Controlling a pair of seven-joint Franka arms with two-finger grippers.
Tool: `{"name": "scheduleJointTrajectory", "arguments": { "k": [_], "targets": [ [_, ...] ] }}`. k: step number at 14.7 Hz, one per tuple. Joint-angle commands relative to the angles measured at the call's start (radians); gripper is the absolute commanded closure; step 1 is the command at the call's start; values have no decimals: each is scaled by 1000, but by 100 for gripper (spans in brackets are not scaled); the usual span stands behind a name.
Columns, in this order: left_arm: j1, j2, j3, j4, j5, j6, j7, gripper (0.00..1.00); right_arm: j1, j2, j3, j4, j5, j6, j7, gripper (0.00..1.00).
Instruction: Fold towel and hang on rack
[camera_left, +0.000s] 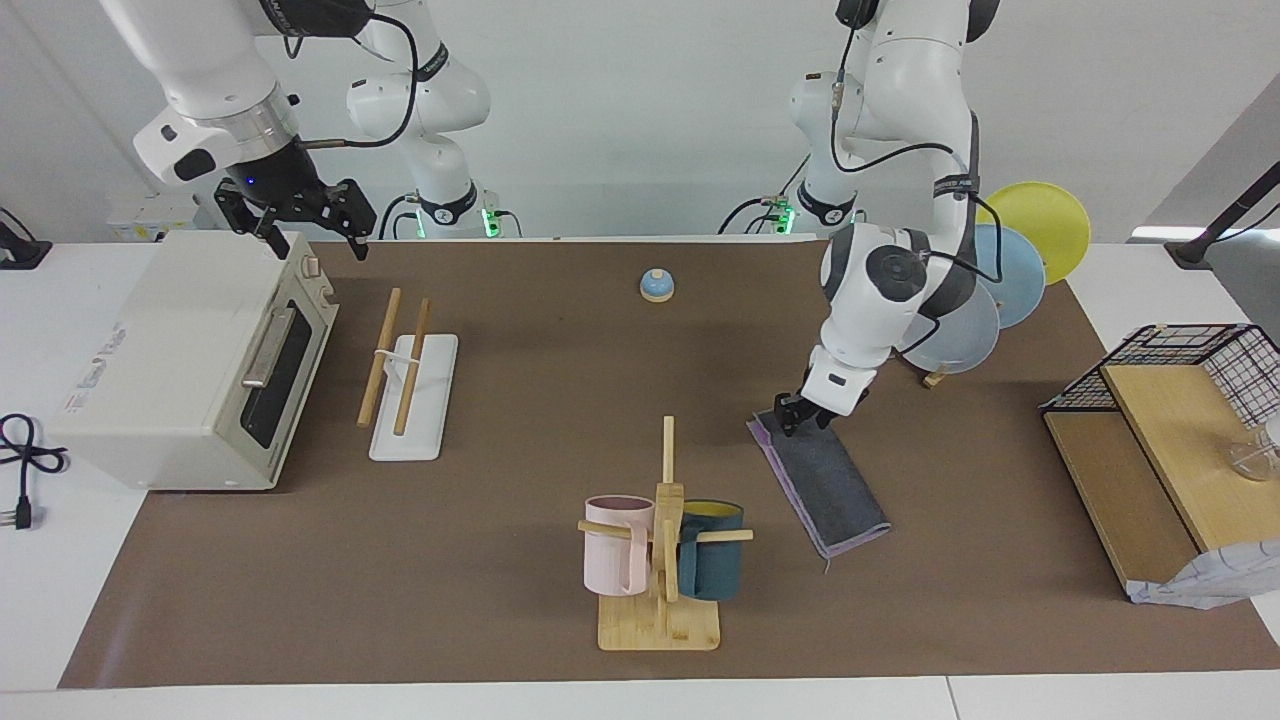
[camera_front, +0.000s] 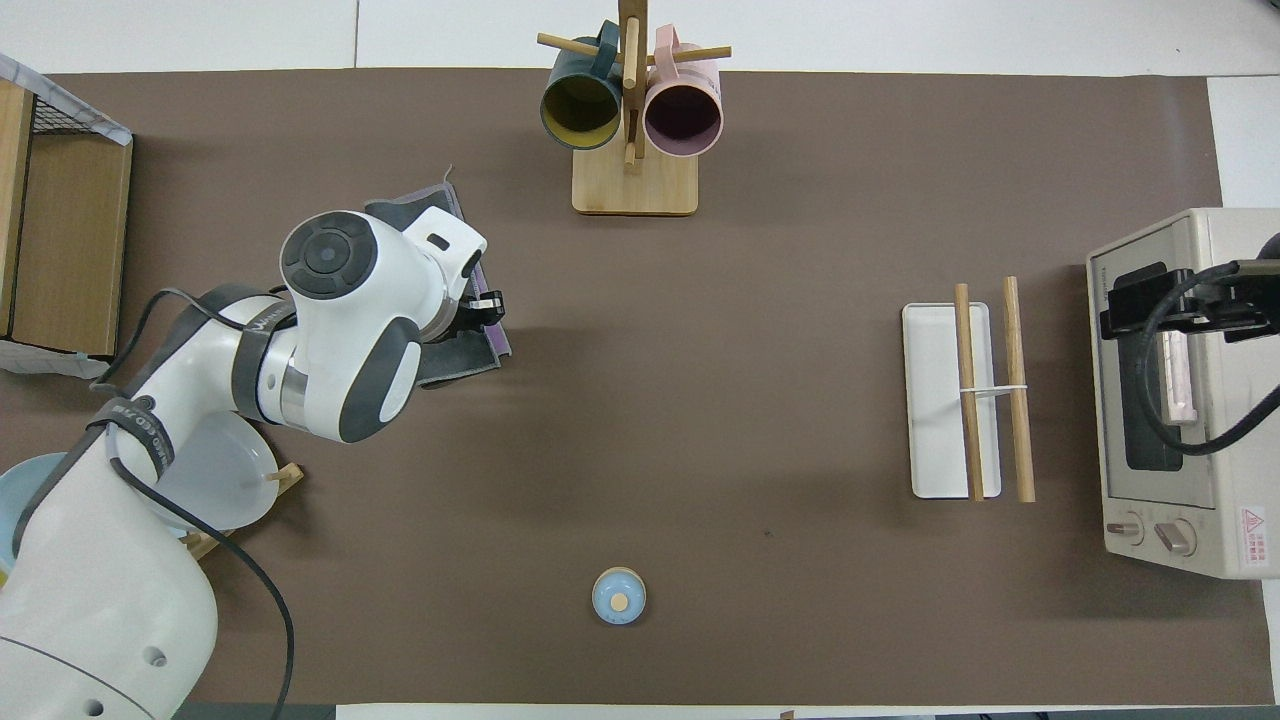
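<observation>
The towel (camera_left: 826, 482) lies folded in half on the brown mat, dark grey face up with a purple rim showing, beside the mug tree toward the left arm's end. In the overhead view the left arm covers most of the towel (camera_front: 458, 356). My left gripper (camera_left: 800, 418) (camera_front: 489, 304) hangs just over the towel's end nearer the robots, open and holding nothing. The rack (camera_left: 411, 392) (camera_front: 938, 400), a white base with two wooden rods, stands beside the toaster oven. My right gripper (camera_left: 292, 222) waits open above the oven's top.
A mug tree (camera_left: 661, 545) (camera_front: 632, 112) holds a pink and a dark teal mug. A blue bell (camera_left: 657, 285) sits near the robots. A toaster oven (camera_left: 190, 360), a plate stand (camera_left: 1000, 290), and a wooden shelf with a wire basket (camera_left: 1150, 430) line the table's ends.
</observation>
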Motion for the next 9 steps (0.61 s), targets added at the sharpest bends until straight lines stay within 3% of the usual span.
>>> {"name": "scheduleJointTrajectory", "arguments": {
  "k": [1, 4, 9],
  "targets": [
    [64, -36, -6, -71, -83, 4, 125, 0, -6, -31, 6, -39, 21, 32, 16, 0],
    [83, -52, -6, -198, -238, 168, 253, 0, -4, -43, 6, -64, 21, 44, 15, 0],
    [76, -39, -7, -202, -319, 184, 260, 9, 31, -61, 6, -104, 22, 62, 16, 0]
  ]
}}
